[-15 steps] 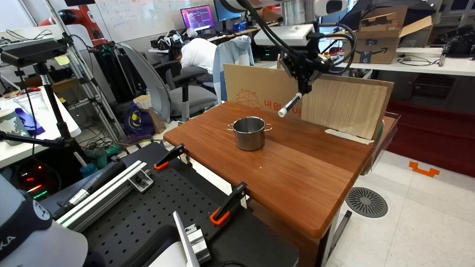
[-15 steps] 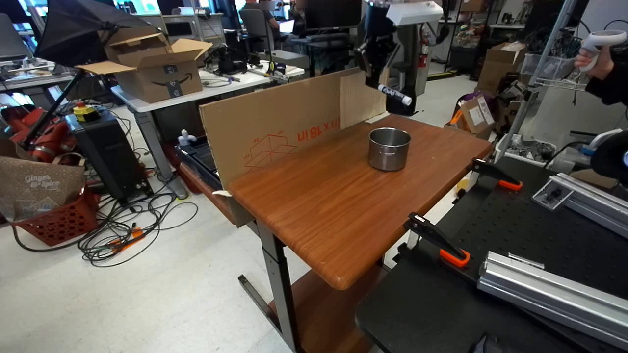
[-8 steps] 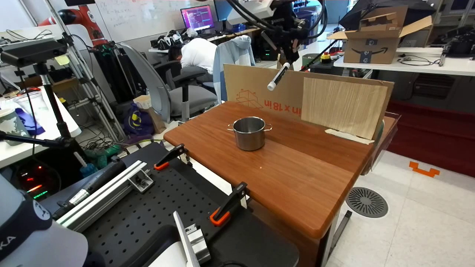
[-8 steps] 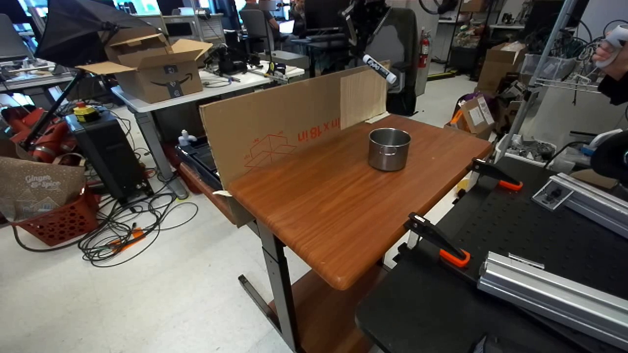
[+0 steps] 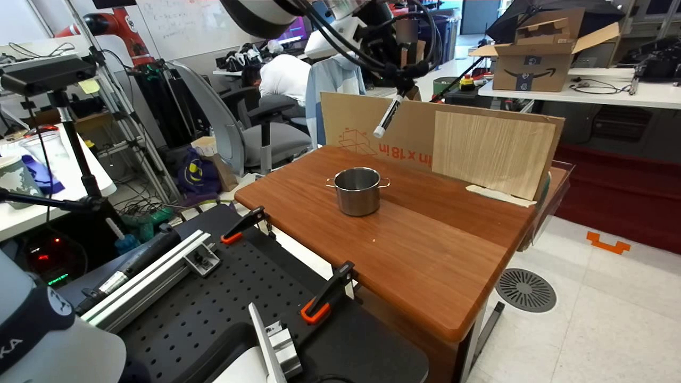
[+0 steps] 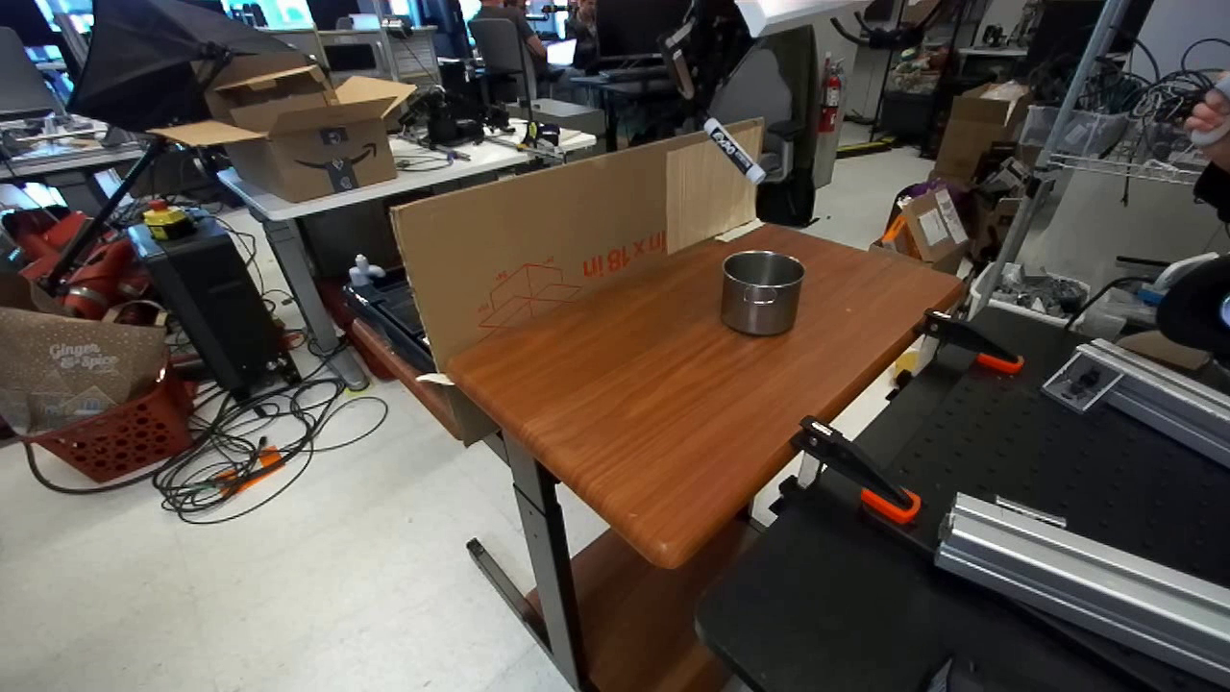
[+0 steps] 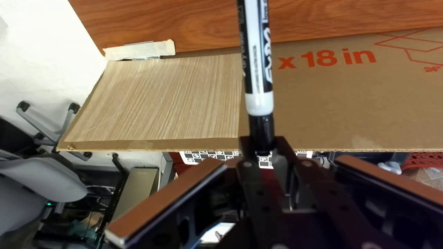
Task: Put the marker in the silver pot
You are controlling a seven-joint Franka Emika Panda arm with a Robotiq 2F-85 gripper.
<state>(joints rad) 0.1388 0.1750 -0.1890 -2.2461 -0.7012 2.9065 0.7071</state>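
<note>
The silver pot stands upright on the brown table, and it also shows in an exterior view. It is out of the wrist view. The marker is black and white with a white end, and it also shows in an exterior view. My gripper is shut on the marker's black end, high above the table near the cardboard, apart from the pot. The marker hangs tilted with its white end lowest. In the wrist view the marker reaches up out of the fingertips.
A cardboard panel stands along the table's far edge, also in the wrist view. The brown table holds the pot. Black clamps with orange pads grip the near edge beside a black perforated board.
My gripper has carried the marker up, then slightly down again, shifting left in both exterior views. The marker hangs more steeply now. The pot has not moved.
</note>
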